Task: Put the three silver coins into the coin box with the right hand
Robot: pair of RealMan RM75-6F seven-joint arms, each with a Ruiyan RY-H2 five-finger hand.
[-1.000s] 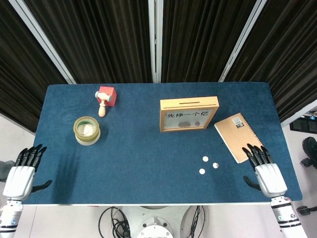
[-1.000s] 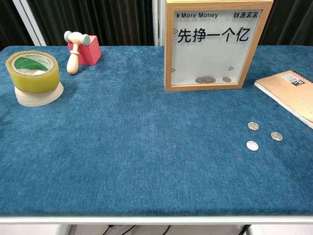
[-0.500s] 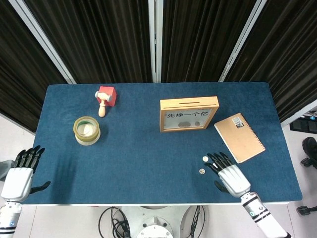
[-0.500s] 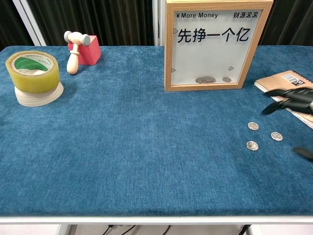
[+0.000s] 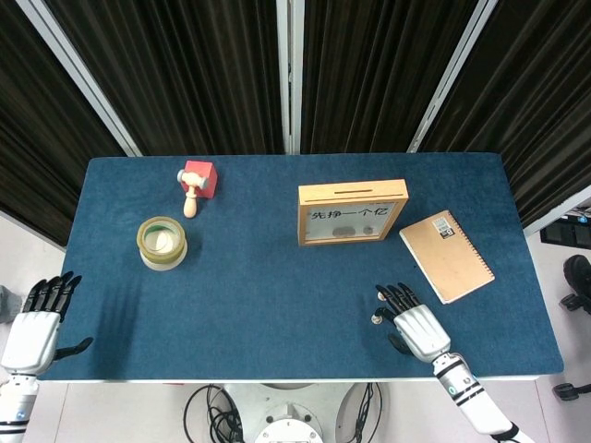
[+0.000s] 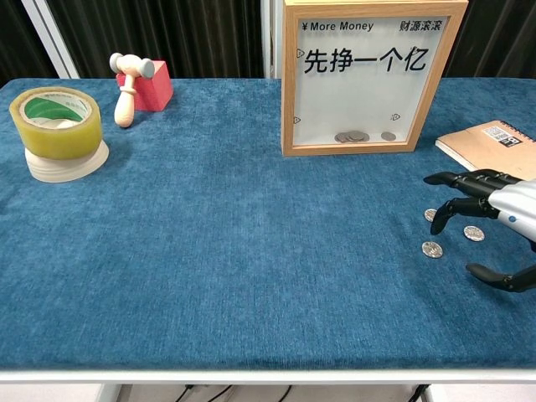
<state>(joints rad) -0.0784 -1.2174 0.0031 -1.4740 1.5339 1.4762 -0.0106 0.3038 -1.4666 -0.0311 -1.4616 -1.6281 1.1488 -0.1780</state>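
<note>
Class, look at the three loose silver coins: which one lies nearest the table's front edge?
The coin lying in the open, left of the right hand; the other two sit farther back, under its fingers.

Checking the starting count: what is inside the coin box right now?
Through the clear front of the coin box, a few coins lie on its floor, some overlapping, so an exact count is unclear. The wooden frame hides the edges.

"¥More Money" on coin box (image 6: 363,75)

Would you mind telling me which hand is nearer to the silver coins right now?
The right hand hovers directly over the silver coins; the left hand sits far off, beyond the table's opposite edge.
</note>
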